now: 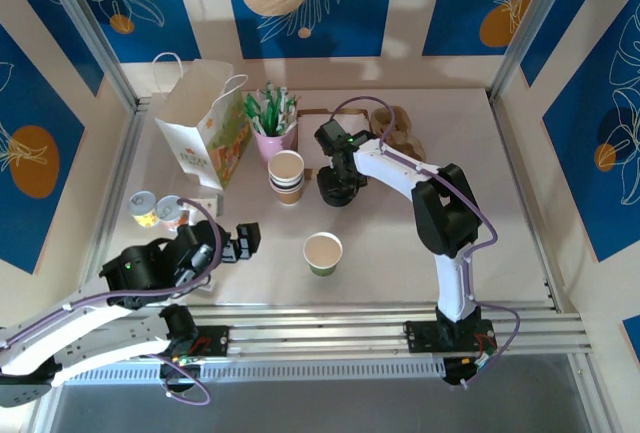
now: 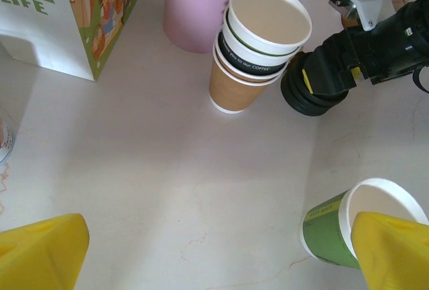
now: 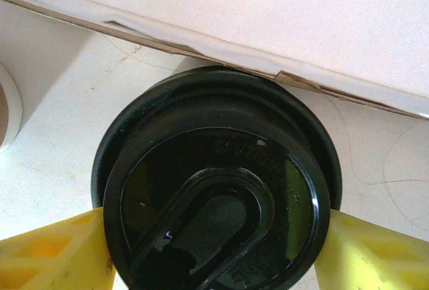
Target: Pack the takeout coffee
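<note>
Top external: one green cup (image 1: 323,252), one bag (image 1: 205,123); left jaws open; right jaws flank lid stack (image 1: 331,193), grip unclear

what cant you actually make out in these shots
- Right wrist view: whether the right gripper is touching the top black lid; the lid's rim hides the finger pads.
- Left wrist view: part of the green paper cup, behind a yellow finger of the left gripper.
- Top view: the paper bag interior, hidden by its own walls.
</note>
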You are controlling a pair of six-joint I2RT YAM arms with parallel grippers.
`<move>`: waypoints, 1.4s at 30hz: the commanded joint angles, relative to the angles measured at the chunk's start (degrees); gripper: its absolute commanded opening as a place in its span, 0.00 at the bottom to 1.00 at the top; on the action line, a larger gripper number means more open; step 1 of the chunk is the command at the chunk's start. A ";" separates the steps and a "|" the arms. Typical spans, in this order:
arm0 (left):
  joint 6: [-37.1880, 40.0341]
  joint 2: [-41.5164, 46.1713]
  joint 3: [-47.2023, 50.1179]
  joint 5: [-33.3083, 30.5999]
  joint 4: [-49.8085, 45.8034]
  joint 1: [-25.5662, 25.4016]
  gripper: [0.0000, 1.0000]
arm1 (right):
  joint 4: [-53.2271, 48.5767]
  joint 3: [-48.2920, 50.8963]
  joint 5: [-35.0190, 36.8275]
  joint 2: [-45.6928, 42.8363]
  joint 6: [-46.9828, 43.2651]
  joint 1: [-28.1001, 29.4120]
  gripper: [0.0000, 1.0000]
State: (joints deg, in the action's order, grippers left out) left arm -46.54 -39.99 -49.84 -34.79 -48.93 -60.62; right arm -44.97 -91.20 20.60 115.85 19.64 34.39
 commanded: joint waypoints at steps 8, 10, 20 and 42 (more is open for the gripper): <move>0.40 -0.74 0.97 0.39 0.62 -0.19 1.00 | -2.53 -0.74 -0.10 -3.46 0.27 0.40 0.68; 0.40 -1.08 1.20 0.83 1.09 -0.16 1.00 | -2.59 -0.27 -0.71 -4.44 0.48 0.59 0.68; 0.67 -3.73 1.24 3.17 2.83 -0.18 1.00 | -3.28 1.68 -3.52 -9.02 0.53 -0.06 0.68; 10.96 -3.33 -3.67 -8.99 -4.69 0.31 1.00 | -13.45 6.67 -6.56 -27.88 -0.34 6.26 0.68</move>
State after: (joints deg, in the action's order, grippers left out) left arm -38.98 -44.18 -51.48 -39.38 -50.48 -60.60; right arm -54.52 -85.93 14.98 90.48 19.75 38.50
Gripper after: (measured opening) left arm 0.999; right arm 0.685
